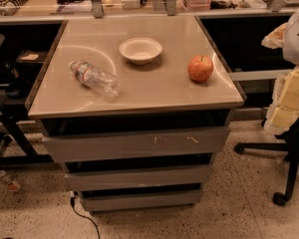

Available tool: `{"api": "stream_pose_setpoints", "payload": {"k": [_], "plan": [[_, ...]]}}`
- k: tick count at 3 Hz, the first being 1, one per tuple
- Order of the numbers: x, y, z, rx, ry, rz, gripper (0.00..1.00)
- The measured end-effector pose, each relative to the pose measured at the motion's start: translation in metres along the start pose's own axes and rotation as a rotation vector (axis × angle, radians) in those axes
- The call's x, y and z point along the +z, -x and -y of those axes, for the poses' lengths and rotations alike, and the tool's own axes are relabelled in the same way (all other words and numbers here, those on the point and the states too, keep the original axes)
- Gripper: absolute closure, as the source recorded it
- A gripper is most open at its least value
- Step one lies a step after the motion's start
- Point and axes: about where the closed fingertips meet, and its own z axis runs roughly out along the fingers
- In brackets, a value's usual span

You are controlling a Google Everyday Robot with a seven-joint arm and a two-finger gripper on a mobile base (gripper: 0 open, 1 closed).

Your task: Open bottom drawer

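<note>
Plain, narrow grey metal bottom drawer (142,200) sits lowest beneath the glossy beige surface (154,86); the gripper is in view at the right edge, but its state cannot be told.

bottom drawer (142,200) seemingly shut, hand in view at the right edge

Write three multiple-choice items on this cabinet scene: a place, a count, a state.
1. Seen from the camera, the apple lies which side of the bowl? A left B behind C right
2. Grey drawer fronts on the cabinet: A three B two C five
3. The water bottle is: A upright B lying on its side C inside the bowl
Key: 1C, it sits to the bowl's right; 2A, three stacked fronts, the bottom drawer lowest; 3B, it lies flat. The gripper is in view.
</note>
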Motion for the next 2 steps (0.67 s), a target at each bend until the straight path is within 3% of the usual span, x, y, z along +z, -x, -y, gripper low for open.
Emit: {"api": "stream_pose_setpoints", "payload": {"k": [2], "plan": [[0.010,0.001,-0.011,0.010,-0.003,-0.001,0.00]]}}
